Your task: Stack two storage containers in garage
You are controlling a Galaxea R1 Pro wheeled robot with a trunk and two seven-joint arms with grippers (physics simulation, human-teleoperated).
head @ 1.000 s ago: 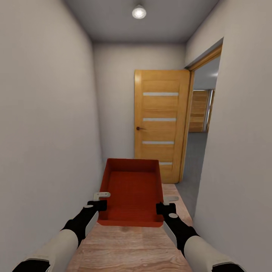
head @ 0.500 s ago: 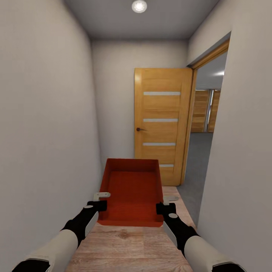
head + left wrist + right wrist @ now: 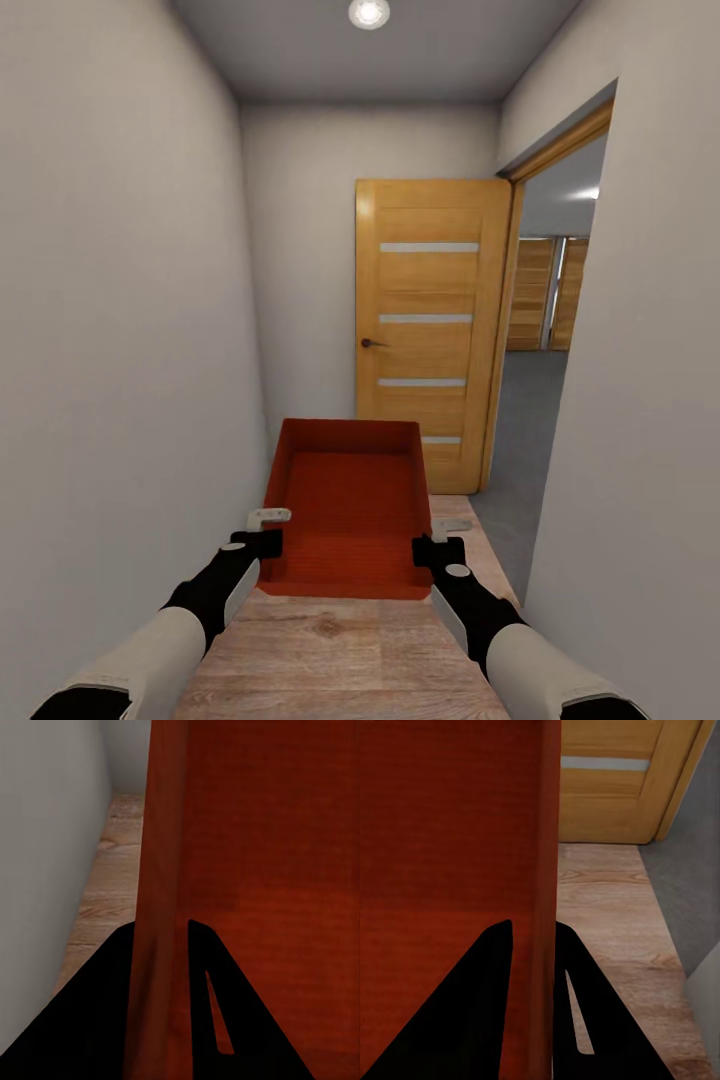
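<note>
the left gripper (image 3: 268, 530) is clamped on the left wall of the orange-red storage container (image 3: 345, 505), one finger each side. the container hangs level between both arms. the right gripper (image 3: 440, 538) pinches its right wall likewise.

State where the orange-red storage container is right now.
In the head view, the storage container hangs centre-low in the corridor, between the left pincer and right pincer, before the wooden door.

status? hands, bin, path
Left hand and right hand each clamp a side wall of the storage container. Open wooden door ahead; doorway on the right.
</note>
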